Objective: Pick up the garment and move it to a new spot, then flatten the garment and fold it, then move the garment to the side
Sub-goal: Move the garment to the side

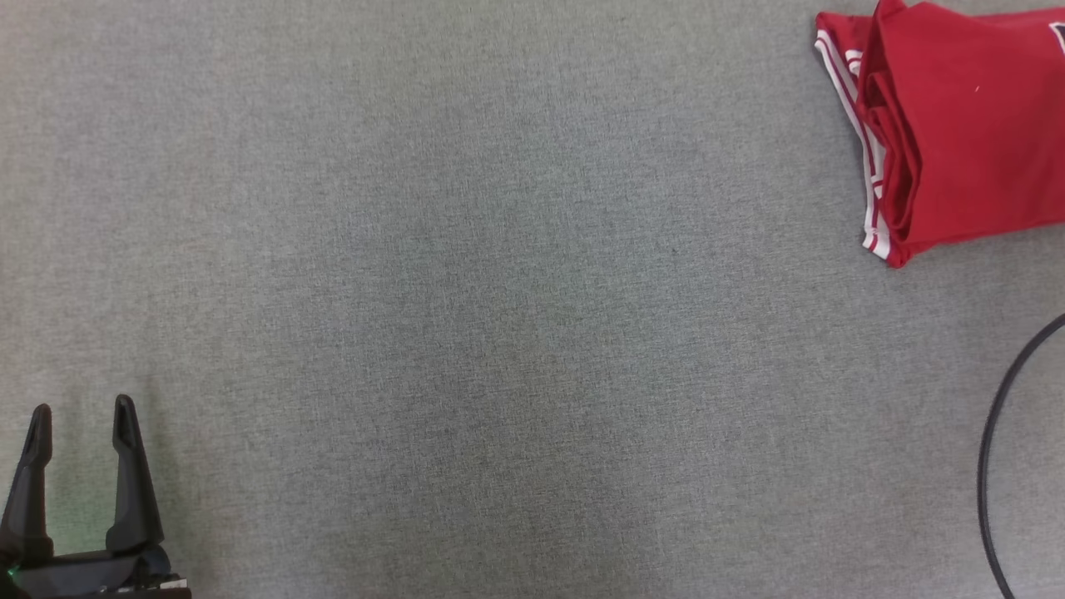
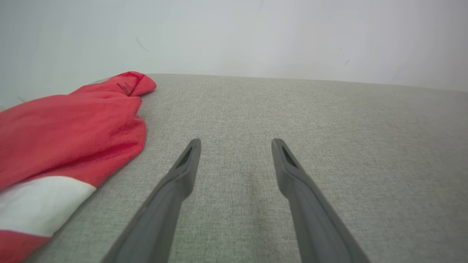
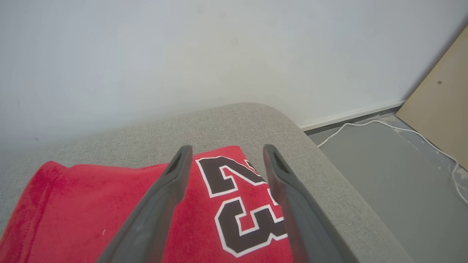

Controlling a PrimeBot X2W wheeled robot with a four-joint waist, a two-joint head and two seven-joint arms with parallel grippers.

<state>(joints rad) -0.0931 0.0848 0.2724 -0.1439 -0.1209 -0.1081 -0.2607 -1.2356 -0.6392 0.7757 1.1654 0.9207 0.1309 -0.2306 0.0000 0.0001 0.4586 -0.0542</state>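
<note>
The garment (image 1: 965, 125) is a red jersey with white trim, lying folded at the far right corner of the grey fabric surface (image 1: 499, 316). My left gripper (image 1: 81, 409) stands open at the near left, far from it, with nothing between its fingers. In the left wrist view the open left gripper (image 2: 236, 142) hovers over bare fabric, with another red and white garment (image 2: 65, 135) off to its left. My right gripper (image 3: 226, 149) is open just above the garment (image 3: 91, 204), its fingers either side of the black number 23 (image 3: 241, 219), holding nothing.
A thin black cable (image 1: 990, 449) arcs over the surface at the right edge. The rounded edge of the surface (image 3: 329, 175) drops to a grey floor with a white cable (image 3: 365, 126) and a leaning wooden board (image 3: 438, 117). A pale wall stands behind.
</note>
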